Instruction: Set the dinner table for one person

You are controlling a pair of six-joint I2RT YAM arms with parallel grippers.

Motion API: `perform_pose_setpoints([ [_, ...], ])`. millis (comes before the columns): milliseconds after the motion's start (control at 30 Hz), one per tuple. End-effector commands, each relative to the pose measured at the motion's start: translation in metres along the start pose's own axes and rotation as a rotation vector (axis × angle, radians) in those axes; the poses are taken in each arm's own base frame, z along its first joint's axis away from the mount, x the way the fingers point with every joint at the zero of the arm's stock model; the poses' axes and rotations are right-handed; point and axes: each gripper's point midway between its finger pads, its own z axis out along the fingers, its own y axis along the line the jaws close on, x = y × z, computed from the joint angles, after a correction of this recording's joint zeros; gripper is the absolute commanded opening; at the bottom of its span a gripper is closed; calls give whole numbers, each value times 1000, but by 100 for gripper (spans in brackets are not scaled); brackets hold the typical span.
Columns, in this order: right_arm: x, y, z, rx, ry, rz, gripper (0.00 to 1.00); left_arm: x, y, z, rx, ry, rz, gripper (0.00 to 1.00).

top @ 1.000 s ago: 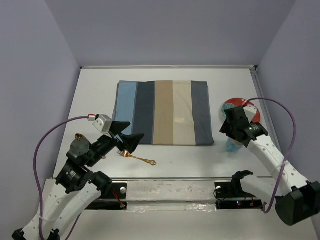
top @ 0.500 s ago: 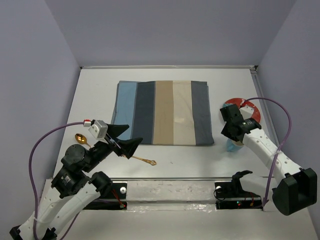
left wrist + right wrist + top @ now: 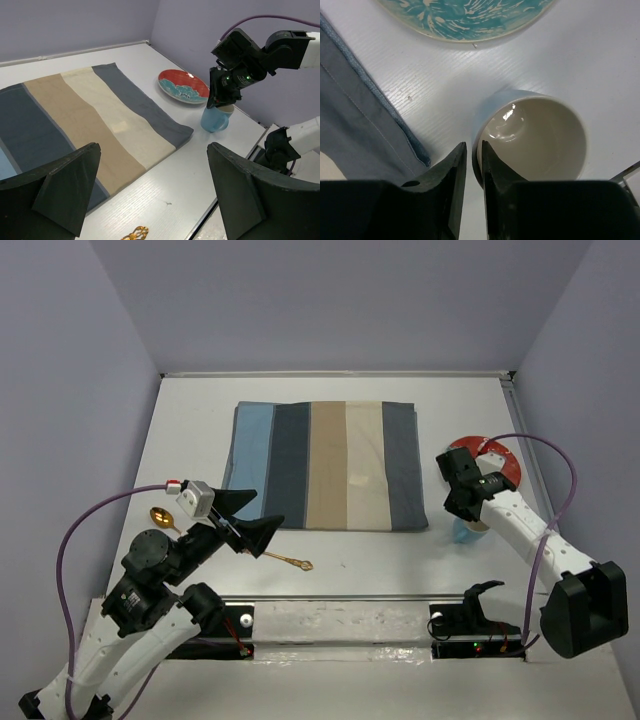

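Where the dinner table (image 3: 190,430) runs toward its right edge, the right gripper (image 3: 474,150) pinches the rim of a pale blue mug (image 3: 535,145), with one finger inside the cup, one outside and the jaws nearly together. The mug stands upright between a red-and-teal plate (image 3: 497,462) and the near edge, just beside the striped placemat (image 3: 330,465). The left gripper (image 3: 152,152) hovers over the near left part, spread wide and holding nothing — a gold utensil (image 3: 288,561) lies below it. The white table spans from the arms' bases to the back wall.
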Motion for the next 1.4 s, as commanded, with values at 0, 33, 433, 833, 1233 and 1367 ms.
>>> perform_pose_setpoints([
  [0, -22, 1, 0, 29, -59, 25, 21, -10, -3, -1, 11, -36, 21, 99],
  [33, -23, 1, 0, 30, -60, 22, 18, -11, -3, -1, 10, -36, 21, 99],
  [433, -102, 34, -54, -113, -186, -63, 0, -9, -1, 1, -5, -25, 24, 99],
  [833, -210, 208, -53, -386, -327, -336, 0, -4, 15, 8, -78, 0, 27, 99],
  [1233, -238, 307, -11, -497, -355, -490, 0, -1, 30, 12, -144, 15, 27, 99],
  [1367, -232, 315, 6, -490, -339, -508, 0, 1, 35, 15, -161, 27, 29, 99],
])
